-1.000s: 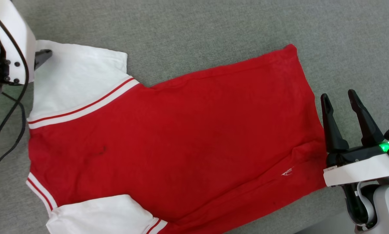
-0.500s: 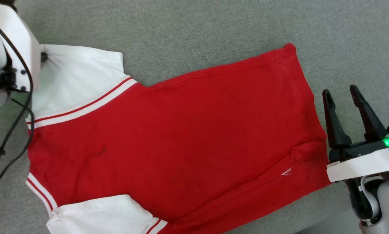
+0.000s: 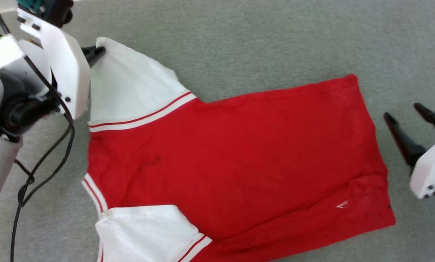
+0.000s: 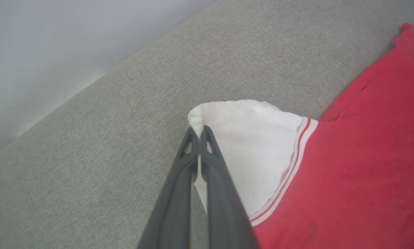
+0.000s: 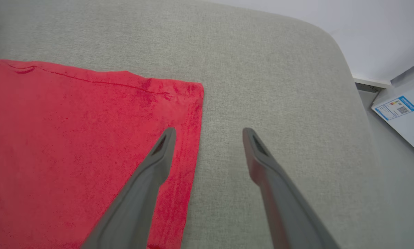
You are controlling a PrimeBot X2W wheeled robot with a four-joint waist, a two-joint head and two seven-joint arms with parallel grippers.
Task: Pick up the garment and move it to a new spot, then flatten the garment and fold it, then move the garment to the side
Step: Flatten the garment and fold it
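Since a second ago our left gripper [image 4: 198, 130] has closed: its fingers, then apart at the sleeve [image 3: 130, 87], now pinch the sleeve's white corner and pull it up into a peak. Our head view has shifted too. Our right gripper [image 3: 403, 111] stays spread, just beside the hem [image 5: 193, 138]. The shirt [image 3: 239, 156] lies flat on the grey surface [image 3: 257, 43], plain red side up, with white sleeves and red-white striped trim.
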